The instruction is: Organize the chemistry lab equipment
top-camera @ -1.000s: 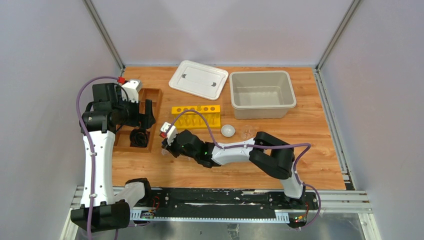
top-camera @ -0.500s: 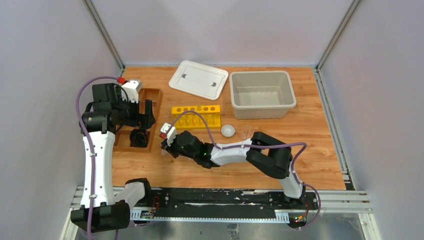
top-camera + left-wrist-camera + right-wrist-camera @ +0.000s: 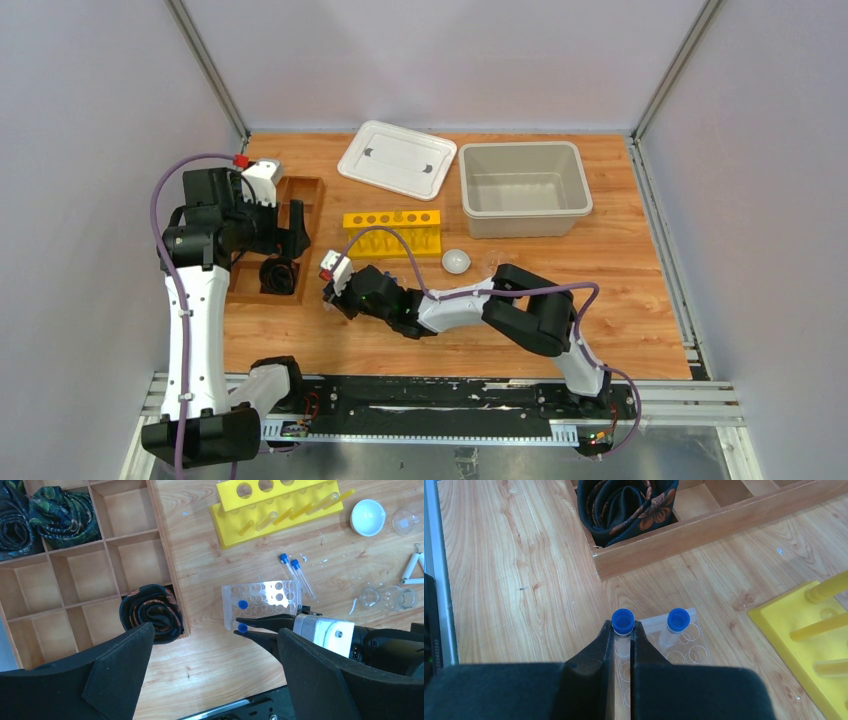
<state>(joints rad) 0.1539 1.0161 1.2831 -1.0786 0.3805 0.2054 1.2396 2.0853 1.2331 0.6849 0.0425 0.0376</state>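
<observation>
My right gripper [image 3: 623, 630] is shut on a clear blue-capped tube [image 3: 622, 621], held upright at the near corner of the clear plastic rack [image 3: 684, 647]. A second capped tube [image 3: 677, 621] stands in the rack [image 3: 260, 602]. Two more tubes [image 3: 295, 575] lie flat on the table beside it. Clear glass beakers [image 3: 387, 597], a small white bowl and a small white triangle [image 3: 412, 570] lie to the right. My left gripper [image 3: 215, 630] hangs open high above the table, by the wooden tray, holding nothing.
A yellow tube rack [image 3: 392, 230] stands behind the clear one. A wooden divided tray [image 3: 75, 570] at the left holds rolled dark cloths [image 3: 152, 612]. A grey bin [image 3: 522, 188] and its white lid [image 3: 397, 158] sit at the back.
The right arm's elbow has drawn a little to the left while its gripper stays at the rack, shut on the tube. The left arm has not moved.
</observation>
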